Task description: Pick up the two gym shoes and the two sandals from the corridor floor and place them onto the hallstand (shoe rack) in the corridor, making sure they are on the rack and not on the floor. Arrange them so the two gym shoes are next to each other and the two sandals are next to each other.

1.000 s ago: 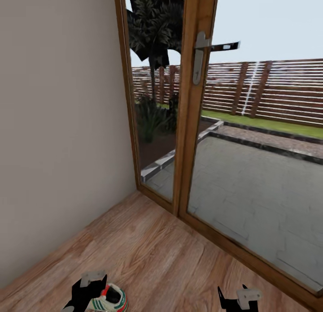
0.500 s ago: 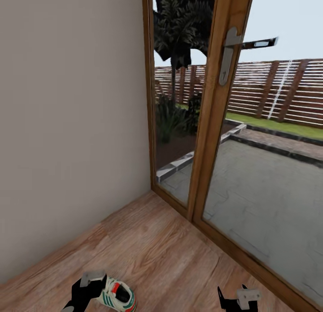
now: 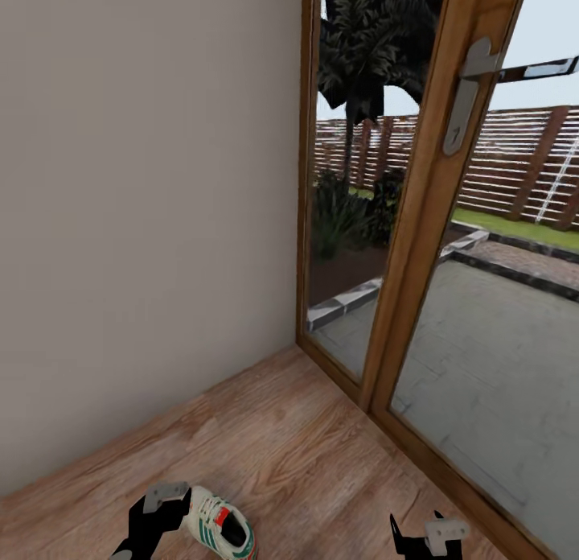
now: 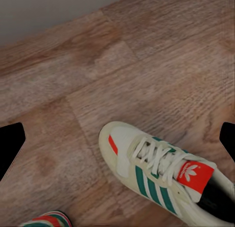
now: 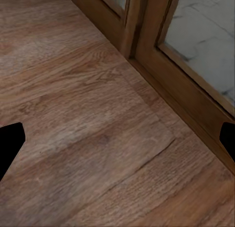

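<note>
One white gym shoe with teal stripes and an orange-red tongue lies on the corridor floor, just right of my left gripper. In the left wrist view that gym shoe lies below the open left gripper, apart from the black fingertips at the frame's edges. The striped tip of a second gym shoe peeks in at the picture's border. My right gripper hangs open over bare planks with nothing between its fingers. The sandals and the hallstand are out of view.
A plain beige wall meets a wood-framed glass door with a metal handle in the corner ahead. Through the glass are a patio, plants and a fence. The door's lower frame runs close to the right gripper.
The whole head picture has slid right, so the camera has turned left toward the wall. The gym shoe now sits slightly further right of the left gripper. Both grippers keep their pose.
</note>
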You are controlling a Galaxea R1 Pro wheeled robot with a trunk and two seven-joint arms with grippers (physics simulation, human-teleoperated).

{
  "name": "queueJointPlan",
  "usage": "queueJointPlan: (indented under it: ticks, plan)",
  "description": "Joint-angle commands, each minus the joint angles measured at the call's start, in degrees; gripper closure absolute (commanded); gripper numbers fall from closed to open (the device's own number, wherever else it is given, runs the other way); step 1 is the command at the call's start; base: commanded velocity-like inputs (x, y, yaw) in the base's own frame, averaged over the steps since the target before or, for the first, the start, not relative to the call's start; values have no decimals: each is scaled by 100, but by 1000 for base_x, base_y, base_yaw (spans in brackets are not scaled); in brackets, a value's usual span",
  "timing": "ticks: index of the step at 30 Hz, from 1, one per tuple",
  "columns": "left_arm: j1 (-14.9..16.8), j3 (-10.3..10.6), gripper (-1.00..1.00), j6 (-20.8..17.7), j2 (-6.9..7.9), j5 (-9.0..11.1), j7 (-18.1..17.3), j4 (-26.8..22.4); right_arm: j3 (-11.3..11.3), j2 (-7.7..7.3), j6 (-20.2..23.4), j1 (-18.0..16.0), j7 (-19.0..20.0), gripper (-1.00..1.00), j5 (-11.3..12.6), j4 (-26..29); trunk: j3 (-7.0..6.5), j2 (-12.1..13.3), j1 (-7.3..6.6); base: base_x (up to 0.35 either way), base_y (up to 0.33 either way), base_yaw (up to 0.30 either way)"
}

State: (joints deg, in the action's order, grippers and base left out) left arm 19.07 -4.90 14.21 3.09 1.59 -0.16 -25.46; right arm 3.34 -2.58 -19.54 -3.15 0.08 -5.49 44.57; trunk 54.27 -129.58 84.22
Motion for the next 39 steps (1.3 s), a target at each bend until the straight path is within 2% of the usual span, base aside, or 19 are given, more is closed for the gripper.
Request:
queueJointPlan:
  ticks: [1,13,20,39]
  plan:
    - [4,-3,-100,19,-1,16,-2,7,18,3,-15,-1,1,-100,-58,-1,5,-2,-1,3,-3,277]
    - [3,3,-100,21,-1,10,-6,6,18,3,-15,-1,1,-100,-58,-1,5,-2,-1,6,-2,277]
    - [4,4,-100,21,-1,8,-3,6,18,3,-15,-1,1,-100,-58,-1,5,-2,-1,168,-110,263]
    - [0,-3,-100,21,-1,16,-2,6,18,9,-15,-1,1,-100,-58,3,5,-2,-1,49,-29,58]
